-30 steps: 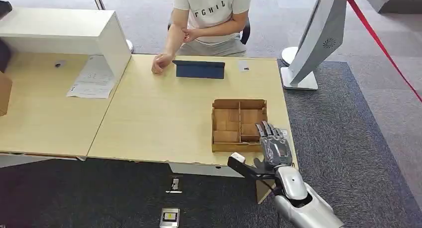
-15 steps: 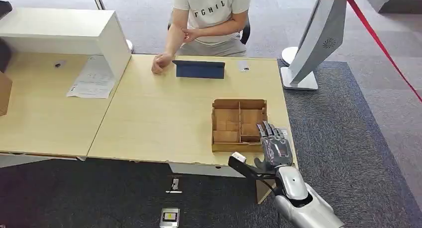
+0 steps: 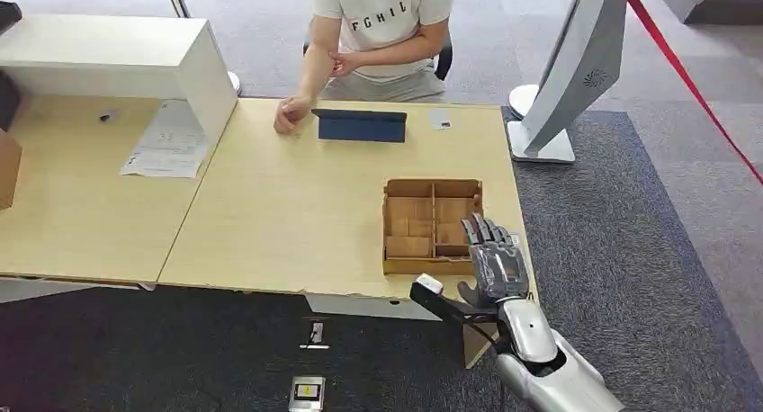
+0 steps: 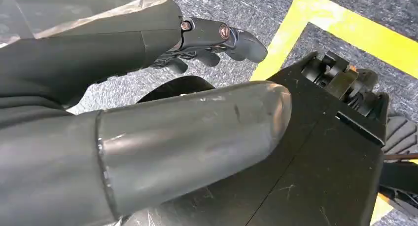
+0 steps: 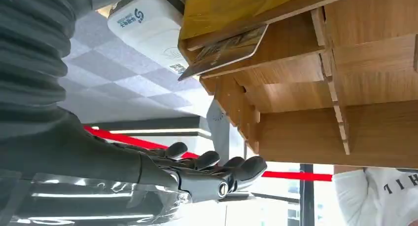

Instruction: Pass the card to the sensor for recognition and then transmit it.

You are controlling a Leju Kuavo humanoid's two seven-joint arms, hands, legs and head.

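Note:
My right hand hovers at the table's near right corner, fingers stretched out flat over the right edge of a wooden divided box, holding nothing. In the right wrist view that hand is spread beside the box. A card leans in one of the box's compartments, and a white card sensor sits just beside the box. My left hand hangs over the floor with nothing in its fingers.
A person sits across the table, one hand resting beside a dark tablet. A small white card lies by the tablet. A white cabinet and papers are at left, a white kiosk stand at right.
My right hand has edged slightly forward along the box's right edge. Everything else has stayed put.

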